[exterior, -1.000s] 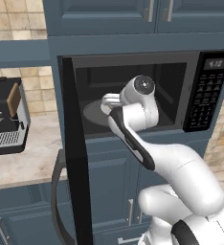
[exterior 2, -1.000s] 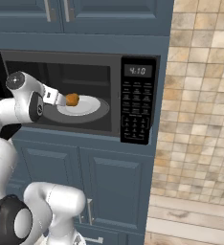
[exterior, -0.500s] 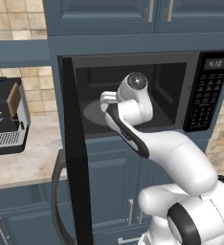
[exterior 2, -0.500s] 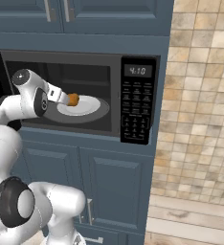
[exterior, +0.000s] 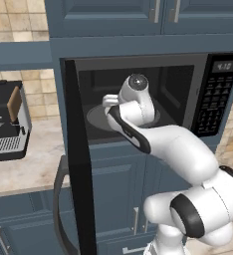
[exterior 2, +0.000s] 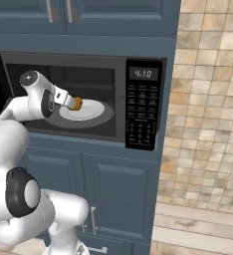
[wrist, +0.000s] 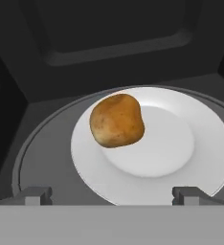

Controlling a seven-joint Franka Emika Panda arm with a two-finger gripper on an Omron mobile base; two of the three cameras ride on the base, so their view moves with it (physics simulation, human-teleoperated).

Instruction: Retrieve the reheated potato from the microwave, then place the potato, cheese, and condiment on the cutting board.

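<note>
Claw (wrist: pixel 112 194) advanced nearer potato (wrist: pixel 117 120), wide open, empty

The white arm is bent at the elbow and stretched forward into the microwave (exterior 2: pixel 138 74), with the gripper (wrist: pixel 111 194) fingers (wrist: pixel 35 195) spread wide, nothing held.

In the left base view, the small golden-brown oval potato and most of the round white plate (exterior: pixel 96 115) are hidden behind the white arm; of the black built-in microwave (exterior: pixel 213 99), the keypad markings are too small to be read. The silver-and-black coffee machine (exterior: pixel 6 122) is cut off by the left edge. In the right base view, the microwave's open door is cut off by the left edge, and the hand (exterior 2: pixel 68 101) is partly covered by the wrist.
</note>
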